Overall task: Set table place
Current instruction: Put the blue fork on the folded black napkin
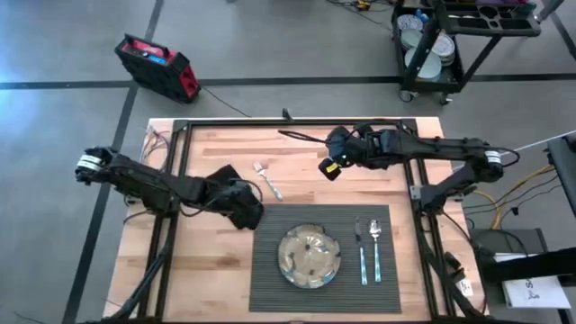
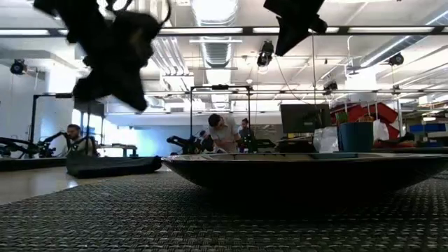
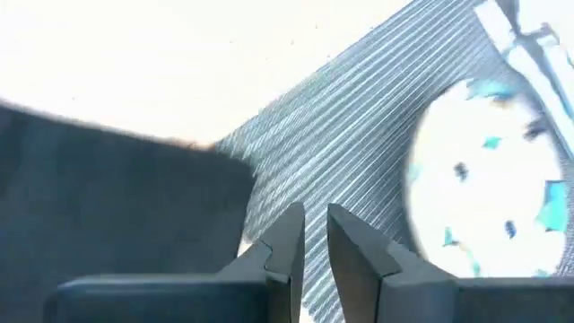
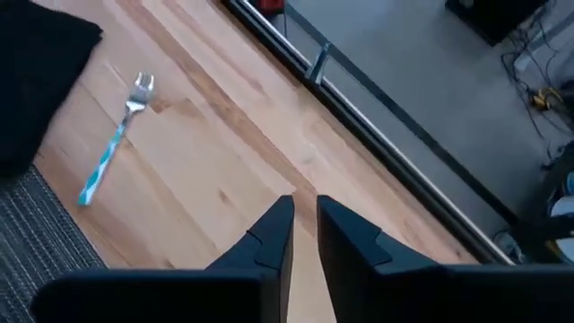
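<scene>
— Lying where, relative to the grippers, is the teal-handled silver fork (image 1: 268,180)?

— It is seen on the bare light wooden table (image 1: 207,270), just beyond the far left corner of the ribbed dark grey rectangular placemat (image 1: 270,279). It sits between the two grippers. Its long axis is slanted, with the tines far-left and the handle near-right, toward the placemat.

— Which gripper is nearer?

— The left gripper (image 1: 250,216), at the placemat's left edge beside the plain black cloth napkin (image 3: 117,188), is judged nearer. The right gripper (image 1: 331,168) hangs well to the fork's right.

— And the fingers?

— On both grippers they are drawn almost together, and nothing is held.

— The place itself?

— The placemat lies at the near middle of the table and carries the round glass plate (image 1: 309,256). A spot left of the plate is unfilled.
</scene>
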`<state>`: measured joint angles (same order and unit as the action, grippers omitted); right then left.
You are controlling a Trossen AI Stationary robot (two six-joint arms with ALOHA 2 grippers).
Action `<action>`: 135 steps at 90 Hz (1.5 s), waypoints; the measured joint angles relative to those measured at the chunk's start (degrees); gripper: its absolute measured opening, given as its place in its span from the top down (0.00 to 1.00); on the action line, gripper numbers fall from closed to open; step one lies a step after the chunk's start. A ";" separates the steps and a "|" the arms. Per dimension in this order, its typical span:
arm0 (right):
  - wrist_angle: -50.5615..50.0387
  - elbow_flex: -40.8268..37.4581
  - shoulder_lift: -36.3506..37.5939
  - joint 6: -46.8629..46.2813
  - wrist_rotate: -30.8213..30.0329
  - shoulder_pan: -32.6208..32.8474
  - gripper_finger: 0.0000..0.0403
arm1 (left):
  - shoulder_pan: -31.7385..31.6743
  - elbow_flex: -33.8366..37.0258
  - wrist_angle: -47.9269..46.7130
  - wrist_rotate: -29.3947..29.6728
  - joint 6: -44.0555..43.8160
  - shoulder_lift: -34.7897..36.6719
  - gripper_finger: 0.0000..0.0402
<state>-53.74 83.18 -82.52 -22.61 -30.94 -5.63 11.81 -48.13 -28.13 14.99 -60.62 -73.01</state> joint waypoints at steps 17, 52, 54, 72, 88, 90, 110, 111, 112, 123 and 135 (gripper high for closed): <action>0.15 4.82 0.00 -2.42 -0.09 0.00 0.93 | -0.07 -10.26 -12.81 10.05 9.99 0.00 0.91; 0.23 17.55 -1.75 -18.68 8.70 -2.73 0.99 | -0.09 -20.31 -46.51 20.50 16.23 2.35 0.91; 0.15 18.25 -2.21 -18.71 8.85 -2.97 0.99 | -0.09 -19.87 -47.03 20.50 16.46 2.97 0.91; -0.11 24.66 -7.21 -18.49 9.03 -6.11 1.00 | 0.00 -13.91 -47.31 18.70 16.62 10.22 0.91; -1.72 31.29 -14.28 -18.38 14.74 -9.78 1.00 | 0.03 -8.20 -47.06 14.60 15.41 17.69 0.91; -1.77 32.01 -15.26 -18.37 15.56 -10.18 1.00 | 0.04 -7.51 -47.05 14.07 15.05 18.63 0.91; -1.88 37.60 -25.35 -17.89 22.93 -13.56 1.00 | 0.09 -0.35 -45.07 8.80 12.94 27.11 0.91; -1.85 37.81 -25.80 -17.86 23.20 -13.68 1.00 | 0.09 0.01 -44.90 8.46 12.94 27.47 0.91; -1.80 37.97 -26.19 -17.86 23.46 -13.77 1.00 | 0.09 0.33 -44.83 8.10 12.94 27.83 0.91; -1.66 39.57 -31.67 -17.86 26.22 -14.68 1.00 | 0.09 3.96 -43.25 4.85 12.20 31.04 0.91; -1.77 40.80 -37.41 -17.44 26.97 -14.84 1.00 | 0.09 6.82 -42.82 2.28 11.87 33.22 0.91</action>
<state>-55.51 123.98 -119.93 -40.05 -3.97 -20.47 11.90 -41.31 -70.95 17.27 -48.75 -39.79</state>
